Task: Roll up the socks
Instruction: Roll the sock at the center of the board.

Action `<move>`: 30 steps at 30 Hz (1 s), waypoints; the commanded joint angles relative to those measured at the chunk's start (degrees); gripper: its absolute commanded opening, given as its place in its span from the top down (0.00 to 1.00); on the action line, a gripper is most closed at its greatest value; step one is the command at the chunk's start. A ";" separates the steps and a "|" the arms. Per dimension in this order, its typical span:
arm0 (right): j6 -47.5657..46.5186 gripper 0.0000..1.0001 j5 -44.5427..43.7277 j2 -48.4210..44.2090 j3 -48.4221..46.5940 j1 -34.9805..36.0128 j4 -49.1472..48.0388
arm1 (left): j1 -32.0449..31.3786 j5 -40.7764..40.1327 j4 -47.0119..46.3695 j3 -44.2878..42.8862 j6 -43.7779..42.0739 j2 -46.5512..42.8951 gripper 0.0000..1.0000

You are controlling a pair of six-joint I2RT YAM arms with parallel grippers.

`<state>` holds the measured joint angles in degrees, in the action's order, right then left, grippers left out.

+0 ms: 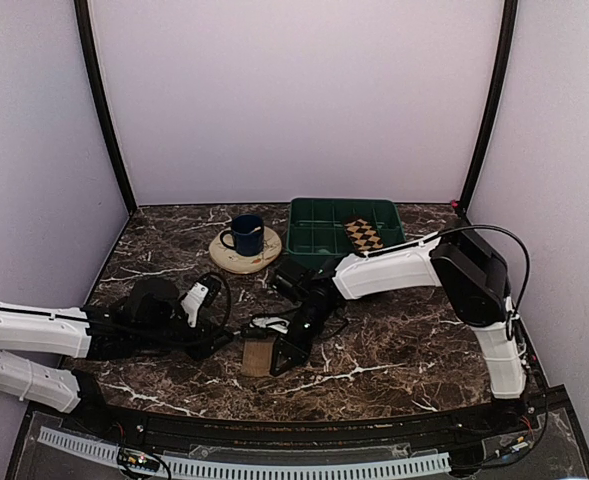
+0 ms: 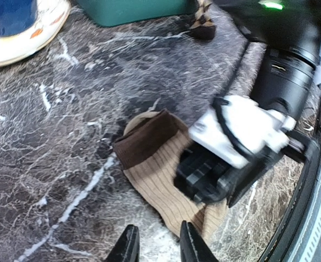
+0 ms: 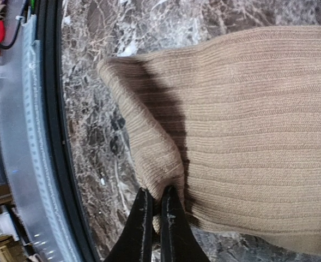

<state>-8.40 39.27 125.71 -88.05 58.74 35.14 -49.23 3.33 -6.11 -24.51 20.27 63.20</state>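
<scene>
I'm pinching the tan sock [image 3: 247,136] with the right gripper [image 3: 156,221], jaws closed down on a folded edge of the ribbed fabric, close to the table's front rail. The sock is lying flat on the marble table [image 1: 404,345], front centre, between the two arms. In the left wrist view it's showing a dark brown band [image 2: 146,139] at its far end. I'm holding the left gripper [image 2: 159,248] a little above the table, just off the sock's far left corner. Its fingers are standing apart with only marble showing between them, gripping nothing. The argyle sock [image 1: 364,236] is sitting in the green tray [image 1: 319,225] at the back, toward its front right part. A blue mug [image 1: 244,234] is standing on a round wooden coaster [image 1: 236,263] just left of the tray.
</scene>
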 commanded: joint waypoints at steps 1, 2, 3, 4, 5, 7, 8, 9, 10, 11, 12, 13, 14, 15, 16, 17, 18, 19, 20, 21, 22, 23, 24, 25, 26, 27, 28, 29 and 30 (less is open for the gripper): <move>1.49 1.00 6.59 2.78 -0.79 -1.79 5.37 | -2.85 -4.39 -8.34 4.20 -2.29 -3.73 0.72; 1.72 1.00 7.56 3.05 -0.80 -2.32 5.34 | -3.62 -4.55 -8.92 4.67 -2.87 -4.17 0.73; 2.07 1.00 8.46 3.38 -0.78 -2.84 5.23 | -4.32 -4.81 -9.35 4.99 -3.52 -4.45 0.73; 2.29 1.00 9.23 3.72 -0.85 -3.29 5.22 | -5.16 -5.09 -9.66 5.29 -4.09 -4.48 0.73; 2.60 1.00 9.81 4.01 -1.08 -3.62 5.16 | -6.12 -5.40 -9.92 5.36 -4.66 -4.44 0.73; 2.92 1.00 10.48 4.68 -1.60 -4.01 5.20 | -8.51 -6.73 -10.37 5.37 -6.02 -4.13 0.73; 3.14 1.00 10.81 4.82 -1.94 -4.13 5.26 | -9.57 -7.36 -10.47 5.21 -6.94 -3.76 0.73; 3.40 1.00 11.07 5.07 -2.26 -4.20 5.29 | -10.73 -7.95 -10.42 4.93 -7.56 -3.42 0.73; 3.61 1.00 11.20 5.28 -2.54 -4.31 5.39 | -12.29 -8.41 -10.46 4.65 -8.18 -3.05 0.73; 3.73 1.00 11.49 5.45 -2.81 -4.45 5.49 | -13.30 -8.96 -10.46 4.30 -8.96 -2.63 0.73; 3.99 1.00 11.61 5.62 -3.05 -4.57 5.59 | -14.24 -9.38 -10.20 3.85 -9.59 -2.04 0.73; 4.19 1.00 11.55 5.79 -3.32 -4.72 5.63 | -15.00 -9.67 -9.83 3.37 -10.29 -1.38 0.73; 4.14 1.00 11.69 6.04 -3.69 -4.85 6.03 | -15.68 -9.94 -9.47 2.89 -10.88 -0.61 0.73; 3.96 1.00 11.80 6.20 -4.05 -4.92 6.41 | -16.43 -10.15 -9.18 2.48 -11.58 0.19 0.73; 3.97 1.00 11.80 6.26 -4.32 -5.01 6.81 | -17.17 -10.52 -8.91 2.09 -12.17 0.96 0.73; 3.85 1.00 11.80 6.30 -4.53 -5.03 7.14 | -17.81 -10.87 -8.53 1.62 -12.68 1.90 0.73; 3.76 1.00 11.80 6.34 -4.88 -5.04 7.40 | -18.32 -11.00 -8.27 1.18 -13.18 2.93 0.73; 3.75 1.00 11.88 6.47 -5.12 -5.08 7.59 | -18.88 -11.24 -8.13 0.68 -13.62 4.16 0.73; 3.75 1.00 11.88 6.48 -5.30 -5.03 7.82 | -19.45 -11.69 -8.02 0.19 -14.08 5.13 0.73; 3.75 1.00 11.89 6.55 -5.36 -5.12 7.98 | -19.95 -12.13 -8.04 -0.24 -14.49 6.12 0.73; 3.75 1.00 11.89 6.63 -5.48 -5.13 8.14 | -20.42 -12.56 -8.04 -0.67 -14.83 6.97 0.73; 3.75 1.00 11.95 6.60 -5.52 -5.13 8.23 | -20.84 -13.11 -8.03 -1.09 -15.09 7.80 0.72; 3.75 1.00 12.05 6.57 -5.49 -5.05 8.24 | -21.16 -13.39 -7.99 -1.46 -15.47 8.50 0.72; 3.75 1.00 12.06 6.57 -5.50 -5.12 8.20 | -21.53 -13.58 -8.17 -1.81 -15.84 9.15 0.71; 3.83 1.00 12.16 6.57 -5.47 -5.06 8.28 | -21.76 -13.82 -8.21 -2.15 -16.21 9.74 0.70; 3.83 1.00 12.17 6.57 -5.47 -5.12 8.34 | -21.97 -13.99 -8.11 -2.52 -16.61 10.35 0.69; 3.83 1.00 12.15 6.57 -5.52 -5.08 8.42 | -22.10 -14.21 -7.96 -2.77 -16.97 11.08 0.69; 3.79 1.00 12.15 6.57 -5.59 -5.11 8.58 | -22.27 -14.61 -7.77 -3.18 -17.34 11.66 0.68; 3.75 1.00 12.23 6.52 -5.58 -5.10 8.69 | -22.45 -15.13 -7.63 -3.48 -17.75 12.29 0.67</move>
<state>-4.97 51.81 131.07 -92.49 54.19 42.22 -70.96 -9.37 -14.41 -25.82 5.13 73.97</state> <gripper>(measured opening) 0.021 0.318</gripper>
